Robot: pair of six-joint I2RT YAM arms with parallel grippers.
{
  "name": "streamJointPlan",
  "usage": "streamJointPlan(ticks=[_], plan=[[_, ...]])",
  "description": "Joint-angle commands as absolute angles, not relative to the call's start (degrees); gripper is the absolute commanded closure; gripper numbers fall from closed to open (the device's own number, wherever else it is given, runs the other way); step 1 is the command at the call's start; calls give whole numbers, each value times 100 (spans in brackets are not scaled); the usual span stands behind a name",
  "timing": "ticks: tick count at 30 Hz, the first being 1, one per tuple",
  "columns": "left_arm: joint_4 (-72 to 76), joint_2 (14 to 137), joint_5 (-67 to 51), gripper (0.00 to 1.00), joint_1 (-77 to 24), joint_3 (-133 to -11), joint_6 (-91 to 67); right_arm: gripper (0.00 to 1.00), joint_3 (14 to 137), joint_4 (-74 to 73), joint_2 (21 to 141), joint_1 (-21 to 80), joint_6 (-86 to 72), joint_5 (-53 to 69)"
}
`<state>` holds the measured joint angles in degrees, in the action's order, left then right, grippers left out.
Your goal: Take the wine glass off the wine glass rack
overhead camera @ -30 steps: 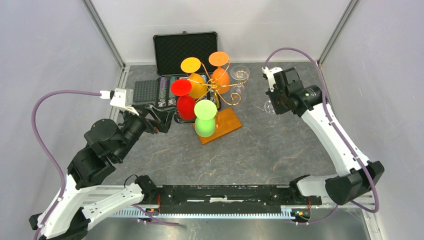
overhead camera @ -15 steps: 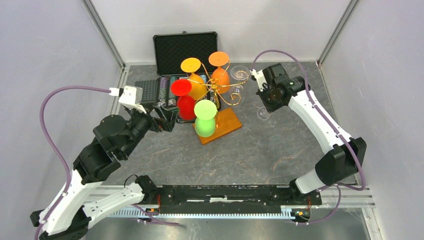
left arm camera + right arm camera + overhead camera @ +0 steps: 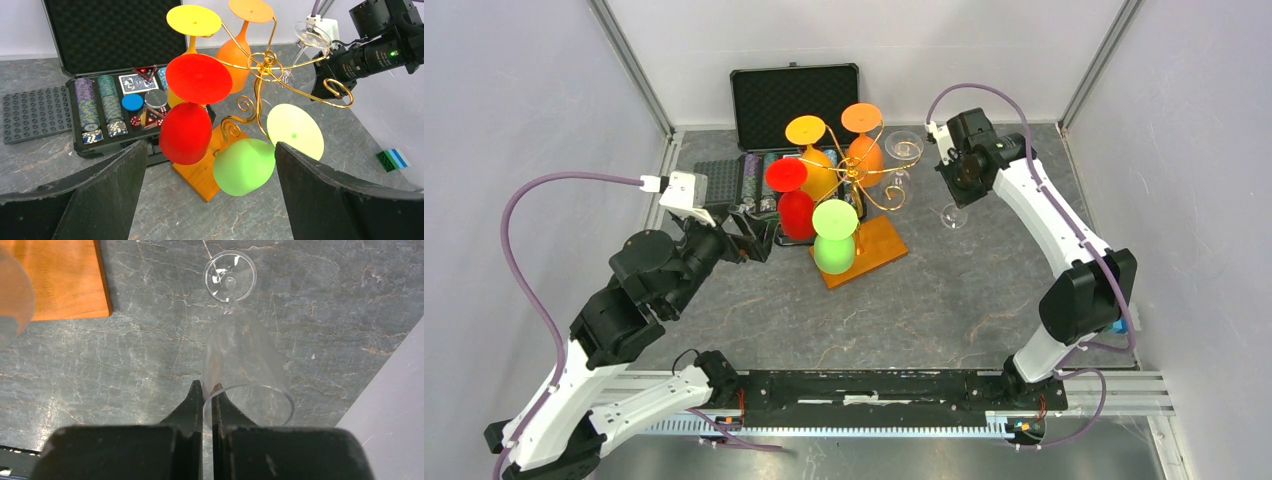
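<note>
Right of the wine glass rack (image 3: pixel 869 185), toward the rear of the bench (image 3: pixel 944 300), pinches a clear wine glass (image 3: pixel 952 212) with the right hand (image 3: pixel 956 188). Clamps both fingers (image 3: pixel 192 405) tight on the rim, one outside the bowl and one inside, as seen from the right wrist. Holds the glass upright, bowl on top and round foot at the bottom, over bare grey stone-patterned surface. Cannot tell whether the foot touches the bench. Sits free of the gold wire, just beside the rack and apart from its orange-brown wooden base (image 3: pixel 55 280).

On the curled arms, carries four coloured glasses upside down: a yellow glass (image 3: pixel 805 130) and an orange glass (image 3: pixel 861 118) at the back, a red glass (image 3: pixel 786 175) on the left, a green glass (image 3: pixel 835 218) in front. Bears also a second clear glass (image 3: pixel 903 148), inverted, on the side nearest the right hand.

Left of the rack, hovers with the left hand (image 3: pixel 749 238) high over the bench, jaws spread wide, gripping nothing. Frames the red and green glasses between its dark fingers in the left wrist view.

Behind the rack, shows an open black case (image 3: pixel 794 100) with chips, cards and dice. Left of the case, shows a dark grey studded plate (image 3: pixel 714 180) lying flat. Far right in the left wrist view, shows a small green-and-blue brick (image 3: pixel 392 160) on the bench.
</note>
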<state>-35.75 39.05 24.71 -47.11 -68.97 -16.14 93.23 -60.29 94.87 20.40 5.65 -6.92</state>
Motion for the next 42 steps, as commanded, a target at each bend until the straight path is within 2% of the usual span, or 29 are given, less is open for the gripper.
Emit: streamJointPlan(ticks=[1, 16, 23, 35, 40, 42], plan=[[-3257, 3918, 2580, 0, -4726, -6921, -1374, 100, 9548, -6099, 9476, 1883, 527, -678], [-3154, 4063, 2348, 0, -4727, -6875, -1144, 100, 8095, -6047, 7784, 1827, 669, 164], [-3157, 3867, 2396, 0, -4728, -6730, -1101, 100, 8026, -6101, 7824, 1987, 558, 493], [-3120, 3917, 2365, 0, -4725, -6627, -1031, 100, 8063, -6266, 8291, 2170, 422, 35], [-3125, 3921, 2383, 0, -4727, -6609, -1011, 91, 8209, -6288, 8524, 2171, 404, -191], [-3120, 3934, 2390, 0, -4726, -6602, -1011, 85, 8211, -6301, 8573, 2171, 404, -241]])
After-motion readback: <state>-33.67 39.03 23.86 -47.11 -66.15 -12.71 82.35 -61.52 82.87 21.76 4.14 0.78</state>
